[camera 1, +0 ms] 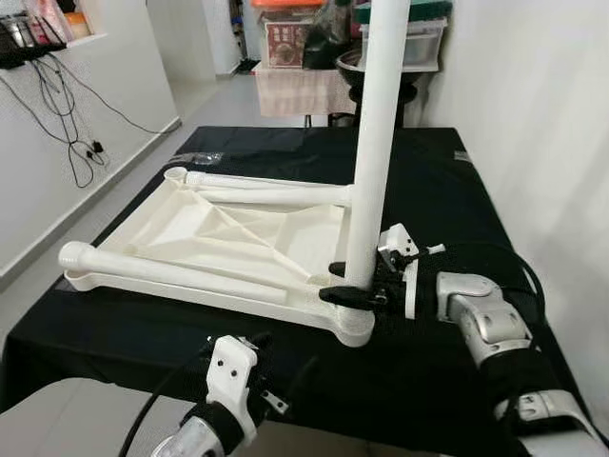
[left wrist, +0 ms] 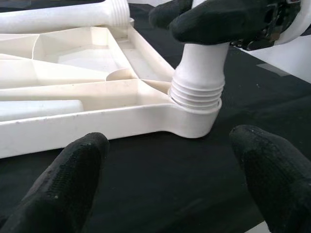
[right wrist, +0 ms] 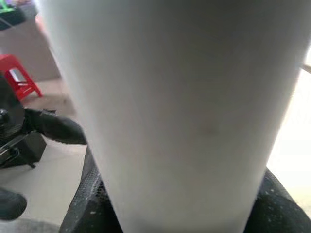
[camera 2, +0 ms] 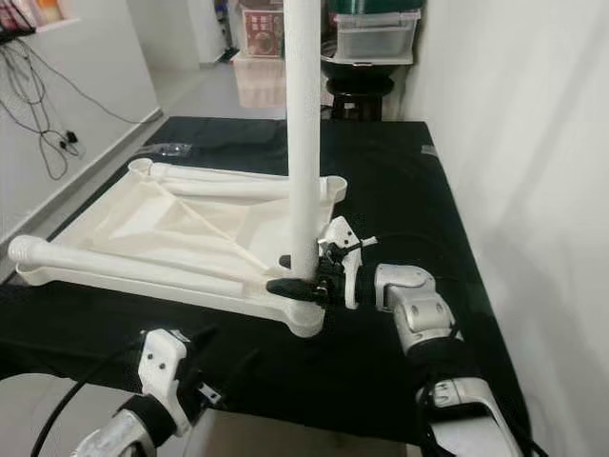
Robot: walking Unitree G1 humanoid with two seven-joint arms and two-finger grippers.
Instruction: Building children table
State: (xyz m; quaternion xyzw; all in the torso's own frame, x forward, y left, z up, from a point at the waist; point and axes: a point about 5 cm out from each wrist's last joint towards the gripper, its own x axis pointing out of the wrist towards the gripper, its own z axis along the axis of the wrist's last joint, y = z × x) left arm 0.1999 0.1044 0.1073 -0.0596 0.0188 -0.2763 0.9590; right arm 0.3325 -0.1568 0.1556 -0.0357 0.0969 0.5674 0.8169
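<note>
A white plastic children's tabletop (camera 1: pixel 224 233) lies upside down on a black-covered table (camera 1: pixel 438 362). One white leg (camera 1: pixel 379 133) stands upright in the near right corner socket (left wrist: pixel 194 119), its threaded end showing above the socket rim. My right gripper (camera 1: pixel 350 283) is shut on the base of this leg, which also fills the right wrist view as a leg (right wrist: pixel 170 107). Three more legs (camera 1: pixel 171 271) lie flat on the tabletop. My left gripper (camera 1: pixel 271 381) is open, low at the table's near edge, apart from the tabletop; its fingertips (left wrist: pixel 63 179) frame the socket.
A white wall runs close along the right side. Cables (camera 1: pixel 71 124) hang on the left wall over open grey floor. Behind the table stand storage boxes (camera 1: pixel 290 33) and a dark pot (camera 1: pixel 366 67).
</note>
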